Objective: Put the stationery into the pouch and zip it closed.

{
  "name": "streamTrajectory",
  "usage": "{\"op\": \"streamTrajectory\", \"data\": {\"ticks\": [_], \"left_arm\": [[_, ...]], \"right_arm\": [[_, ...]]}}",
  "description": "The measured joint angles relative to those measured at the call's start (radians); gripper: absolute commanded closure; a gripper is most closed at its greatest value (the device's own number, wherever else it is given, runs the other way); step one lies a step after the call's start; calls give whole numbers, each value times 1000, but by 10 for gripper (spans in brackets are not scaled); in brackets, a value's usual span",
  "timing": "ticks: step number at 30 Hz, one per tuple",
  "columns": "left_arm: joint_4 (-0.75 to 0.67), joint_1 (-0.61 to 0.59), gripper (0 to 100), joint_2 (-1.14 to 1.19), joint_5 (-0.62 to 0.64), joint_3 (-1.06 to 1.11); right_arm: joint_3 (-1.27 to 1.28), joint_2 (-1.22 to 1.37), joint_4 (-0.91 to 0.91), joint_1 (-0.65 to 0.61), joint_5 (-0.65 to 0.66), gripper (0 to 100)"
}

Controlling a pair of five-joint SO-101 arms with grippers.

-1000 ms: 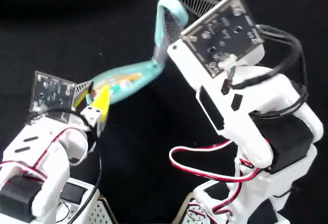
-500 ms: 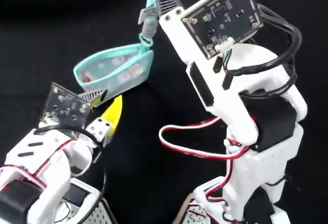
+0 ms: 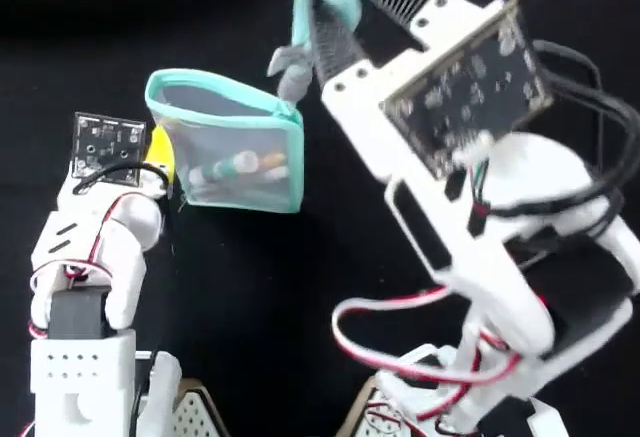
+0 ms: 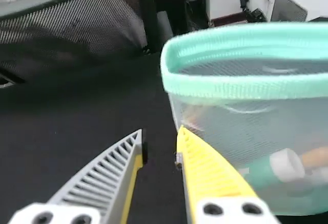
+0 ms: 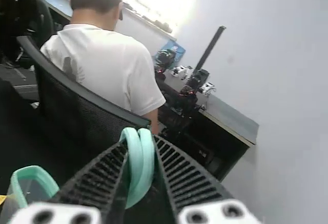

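**A:** Where is the pouch being kept at this moment?

**B:** The pouch (image 3: pixel 235 162) is being hung above the table (image 3: pixel 250 297) by its teal loop (image 5: pixel 137 167). The loop is being clenched between the fingers of the right gripper (image 5: pixel 139 144). The stationery (image 3: pixel 240 169) is being carried low inside the mesh, and the rim (image 4: pixel 241 85) is being left wide open.

**A:** And the left gripper?

**B:** The left gripper (image 4: pixel 159 131) is being held at the end of the pouch away from the loop. Its fingers are parted and nothing is being grasped between them. The yellow finger (image 4: pixel 205 170) is lying against the mesh wall or just beside it; which of the two cannot be told.

**A:** What is being risked from here?

**B:** Mainly swinging. The pouch is being carried by one corner only, so a push from the yellow finger is likely to be answered by a turn or a sway rather than a firm hold. If the fingers are closed while the pouch is swaying, only air may be caught, or the mesh may be snagged instead of the rim.

**A:** Anything else?

**B:** With the rim open, the contents could be tipped out if the pouch is tilted too far. Zipping also looks likely to fail unless the free end is being pinned first, since the soft fabric would be dragged along by the pull.
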Motion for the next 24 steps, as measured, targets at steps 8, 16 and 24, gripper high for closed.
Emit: {"op": "streamTrajectory", "data": {"ticks": [8, 16, 24], "left_arm": [[189, 60, 873, -2, 71, -124], [-18, 104, 877, 66, 78, -94], [-107, 109, 873, 278, 141, -84]], "right_arm": [[-21, 0, 35, -117, 0, 986], [-155, 0, 84, -178, 0, 986], [-178, -2, 132, -180, 0, 986]]}}
